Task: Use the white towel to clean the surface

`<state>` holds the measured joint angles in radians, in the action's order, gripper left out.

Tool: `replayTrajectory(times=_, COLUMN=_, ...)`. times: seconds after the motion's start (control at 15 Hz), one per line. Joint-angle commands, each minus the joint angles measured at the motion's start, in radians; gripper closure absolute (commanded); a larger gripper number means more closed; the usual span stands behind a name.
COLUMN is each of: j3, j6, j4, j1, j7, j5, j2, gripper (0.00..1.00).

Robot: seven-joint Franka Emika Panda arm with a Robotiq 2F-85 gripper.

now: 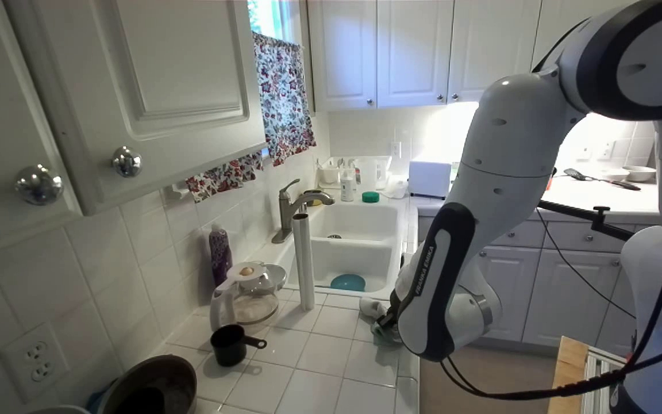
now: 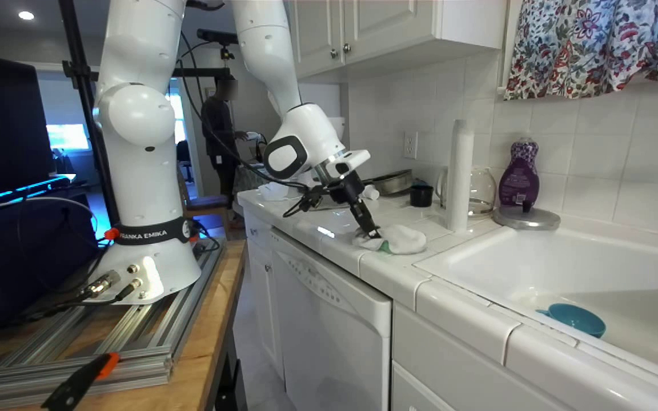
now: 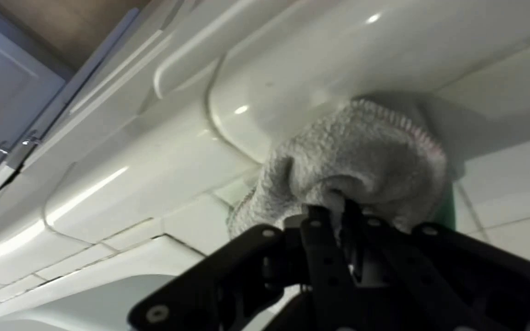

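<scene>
Now, jaws: you have them drawn together, a fold of the white towel (image 3: 366,156) pinched between them, as the wrist view shows.
White towel: it rests bunched on the tiled table (image 1: 318,349), near the rounded front edge and near a corner of the sink (image 2: 603,260).
Bulk of the towel: it bulges ahead of the jaws, and in an exterior view most of it sits on their sink side. Its longer way seems to follow the front edge, but the bunching leaves you unsure.
Green patch (image 2: 385,246): it shows at the towel's margin; you cannot tell whether it is part of the fabric or something beneath.
Wiping stroke: you look ready for one, or in the middle of one. With the bulk on the sink side, pulling away from the sink should trail the towel flat; pushing sinkward may roll it under the jaws.
White tube (image 2: 459,177): it stands upright on the table, between the towel and the wall (image 2: 603,154). A long inward stroke could topple it, so keep to the front tiles.
</scene>
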<state>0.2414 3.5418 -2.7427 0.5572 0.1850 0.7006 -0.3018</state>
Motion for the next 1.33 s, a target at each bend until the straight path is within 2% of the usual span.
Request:
replayTrajectory(times=0.0, j3=-0.091, j6=-0.078, j4=0.028, j1=0.044, j7=-0.007, j5=-0.045, j2=0.021, gripper=0.97)
replayTrajectory(times=0.27, j3=-0.237, j6=-0.133, j4=0.058, j1=0.013, j7=-0.027, j5=-0.159, j2=0.048, gripper=0.97)
replayTrajectory(times=0.47, j3=-0.359, j6=-0.174, j4=0.065, j1=-0.070, j7=-0.106, j5=-0.370, j2=0.074, gripper=0.97)
replayTrajectory(times=0.53, j3=-0.459, j6=-0.179, j4=0.072, j1=-0.161, j7=-0.115, j5=-0.432, j2=0.070, gripper=0.97)
replayTrajectory(times=0.73, j3=-0.690, j6=-0.240, j4=0.095, j1=-0.387, j7=-0.203, j5=-0.664, j2=0.020, gripper=0.97)
replayTrajectory(times=0.8, j3=-0.758, j6=-0.251, j4=0.106, j1=-0.463, j7=-0.205, j5=-0.712, j2=-0.030, gripper=0.97)
replayTrajectory(times=0.87, j3=-0.808, j6=-0.312, j4=0.084, j1=-0.541, j7=-0.191, j5=-0.712, j2=-0.023, gripper=0.97)
replayTrajectory(times=0.93, j3=-0.821, j6=-0.343, j4=0.058, j1=-0.586, j7=-0.182, j5=-0.698, j2=0.001, gripper=0.97)
replayTrajectory(times=1.07, j3=-0.773, j6=-0.382, j4=0.013, j1=-0.587, j7=-0.207, j5=-0.640, j2=0.097, gripper=0.97)
replayTrajectory(times=1.27, j3=-0.653, j6=-0.371, j4=-0.039, j1=-0.557, j7=-0.247, j5=-0.629, j2=0.179, gripper=0.97)
